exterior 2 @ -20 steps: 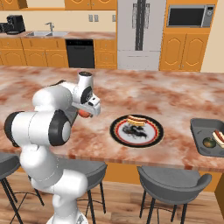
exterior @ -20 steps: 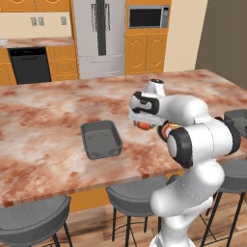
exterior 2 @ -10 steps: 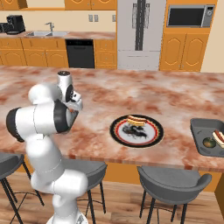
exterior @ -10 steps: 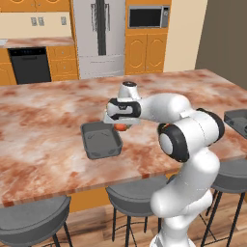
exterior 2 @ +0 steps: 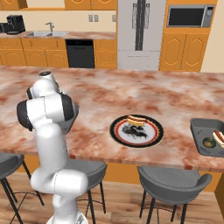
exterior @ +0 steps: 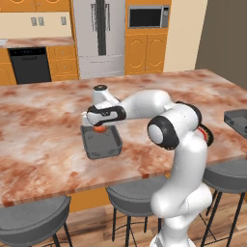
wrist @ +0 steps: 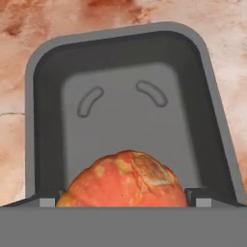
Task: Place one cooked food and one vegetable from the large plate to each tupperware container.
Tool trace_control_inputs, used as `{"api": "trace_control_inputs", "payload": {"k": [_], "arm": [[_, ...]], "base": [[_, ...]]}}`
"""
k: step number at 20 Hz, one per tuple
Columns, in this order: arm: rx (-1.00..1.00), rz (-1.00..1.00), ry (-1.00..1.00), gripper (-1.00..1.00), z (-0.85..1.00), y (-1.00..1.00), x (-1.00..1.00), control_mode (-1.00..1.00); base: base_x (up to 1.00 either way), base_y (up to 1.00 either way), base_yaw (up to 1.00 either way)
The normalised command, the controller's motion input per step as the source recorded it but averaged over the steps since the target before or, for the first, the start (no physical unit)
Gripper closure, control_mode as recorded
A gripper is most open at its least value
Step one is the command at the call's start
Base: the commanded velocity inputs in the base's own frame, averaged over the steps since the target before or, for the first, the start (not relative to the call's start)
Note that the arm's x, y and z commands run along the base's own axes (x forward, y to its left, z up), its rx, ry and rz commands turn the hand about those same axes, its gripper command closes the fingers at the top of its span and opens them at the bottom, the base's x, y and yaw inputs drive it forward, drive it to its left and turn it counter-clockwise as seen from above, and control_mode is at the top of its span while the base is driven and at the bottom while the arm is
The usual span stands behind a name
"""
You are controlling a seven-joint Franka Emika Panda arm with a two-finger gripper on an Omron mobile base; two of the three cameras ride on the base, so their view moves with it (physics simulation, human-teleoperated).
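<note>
My gripper (exterior: pixel 100 128) hangs just above the left tupperware container (exterior: pixel 102 146), shut on an orange-red round lumpy food (exterior: pixel 99 129). In the hand view that food (wrist: pixel 126 178) sits between the fingertips (wrist: pixel 198 198), over the near end of the dark grey container (wrist: pixel 120 36), whose floor is bare. The large plate (exterior 2: pixel 114 131), with black rim and red ring, lies mid-counter with a hot dog (exterior 2: pixel 136 120) on it. The right tupperware container (exterior 2: pixel 197 131) holds a hot dog (exterior 2: pixel 218 136) and a small green round item (exterior 2: pixel 209 142).
The marble island counter (exterior: pixel 43 120) stretches wide to both sides. Grey bar stools (exterior: pixel 34 224) stand along its near edge. Cabinets, a fridge and a microwave line the far wall.
The arm has swung left from beside the large plate to above the left container, carrying the orange-red food with it. The plate and the right container have not moved.
</note>
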Motion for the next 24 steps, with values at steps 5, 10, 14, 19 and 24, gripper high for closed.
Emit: {"api": "trace_control_inputs", "payload": {"k": [5,10,14,19,24], "arm": [[0.01,0.0,-0.01,1.0,-0.37,0.15,0.28,-1.0],[0.03,0.0,-0.01,1.0,-0.42,0.03,0.14,-1.0],[0.01,0.0,-0.03,1.0,-0.31,0.0,0.21,-1.0],[0.0,0.0,-0.01,1.0,-0.33,0.0,0.28,-1.0],[0.0,0.0,0.0,1.0,-0.29,0.0,0.28,-1.0]], "base": [[0.0,0.0,0.0],[0.0,0.0,0.0],[0.0,0.0,0.0],[0.0,0.0,0.0],[0.0,0.0,0.0]]}}
